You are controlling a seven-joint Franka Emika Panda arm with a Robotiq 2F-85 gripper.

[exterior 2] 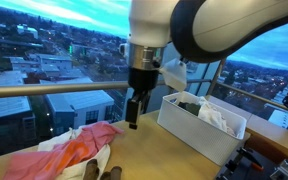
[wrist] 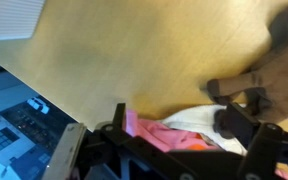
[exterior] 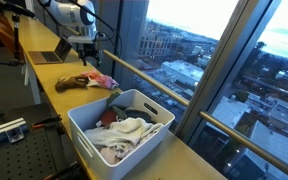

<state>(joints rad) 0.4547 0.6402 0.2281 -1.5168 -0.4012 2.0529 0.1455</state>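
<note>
The cloth lies crumpled at lower left, close under the window rail. The gripper hangs over its right end, jaws wide, holding nothing. I'd come straight down on a raised fold. The bin stands apart at right, so sideways room lies that way.
</note>
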